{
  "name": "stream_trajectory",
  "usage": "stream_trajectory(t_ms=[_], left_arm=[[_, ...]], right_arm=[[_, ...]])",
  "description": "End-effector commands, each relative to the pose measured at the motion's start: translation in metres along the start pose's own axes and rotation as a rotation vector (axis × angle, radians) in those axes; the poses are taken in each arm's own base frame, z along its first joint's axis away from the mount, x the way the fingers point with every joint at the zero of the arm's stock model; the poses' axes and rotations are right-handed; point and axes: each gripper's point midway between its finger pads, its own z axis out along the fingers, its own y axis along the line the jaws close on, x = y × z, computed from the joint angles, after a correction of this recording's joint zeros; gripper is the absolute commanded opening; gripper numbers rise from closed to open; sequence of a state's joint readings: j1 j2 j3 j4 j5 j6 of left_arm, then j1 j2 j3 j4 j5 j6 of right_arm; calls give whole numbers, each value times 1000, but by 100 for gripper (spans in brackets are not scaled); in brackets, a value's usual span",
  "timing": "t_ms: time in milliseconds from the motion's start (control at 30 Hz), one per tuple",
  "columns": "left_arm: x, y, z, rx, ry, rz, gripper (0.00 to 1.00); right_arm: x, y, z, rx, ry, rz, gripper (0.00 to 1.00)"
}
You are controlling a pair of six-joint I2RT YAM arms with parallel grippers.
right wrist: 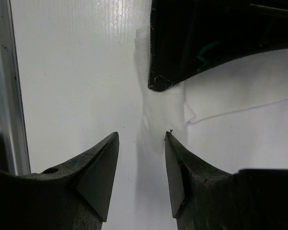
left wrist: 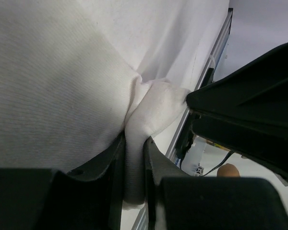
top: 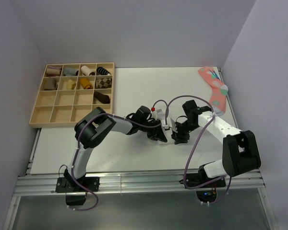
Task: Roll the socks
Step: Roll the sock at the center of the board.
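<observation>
Left gripper [left wrist: 134,146] is pinching a raised fold of the socks [left wrist: 53,86]. I judge it is anchoring that end so the cloth can be turned over itself.

Right gripper [right wrist: 141,139] hangs just beside it, jaws spread with nothing between them and white fabric straight ahead.

The socks lie mid-table [top: 134,86], mostly hidden under both wrists from above.

Edges: the metal rail [right wrist: 2,96] runs near the right wrist, so I'd work away from it. The tray [top: 34,108] and pink sock [top: 216,91] sit well apart, leaving room toward the far side.

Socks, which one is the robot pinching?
The plain white sock, squeezed between the left arm's fingers; the pink spotted sock lies alone at the far right edge.
</observation>
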State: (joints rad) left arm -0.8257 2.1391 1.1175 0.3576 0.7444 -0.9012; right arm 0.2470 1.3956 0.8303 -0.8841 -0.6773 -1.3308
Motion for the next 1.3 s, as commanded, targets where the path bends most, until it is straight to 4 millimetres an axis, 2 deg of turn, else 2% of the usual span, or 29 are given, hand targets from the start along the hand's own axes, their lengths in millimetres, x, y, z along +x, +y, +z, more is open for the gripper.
stream_trajectory(t_ms=[0, 767, 1100, 1267], left_arm=[[24, 40, 4, -106, 60, -125, 0], [21, 40, -3, -32, 49, -159, 0], [22, 34, -7, 18, 26, -125, 2], [14, 36, -12, -17, -48, -68, 12]], right_arm=[[-5, -12, 7, 45, 14, -103, 51], [4, -1, 47, -49, 167, -151, 47], [2, -6, 51, -111, 196, -87, 23], [0, 0, 50, -209, 217, -28, 18]])
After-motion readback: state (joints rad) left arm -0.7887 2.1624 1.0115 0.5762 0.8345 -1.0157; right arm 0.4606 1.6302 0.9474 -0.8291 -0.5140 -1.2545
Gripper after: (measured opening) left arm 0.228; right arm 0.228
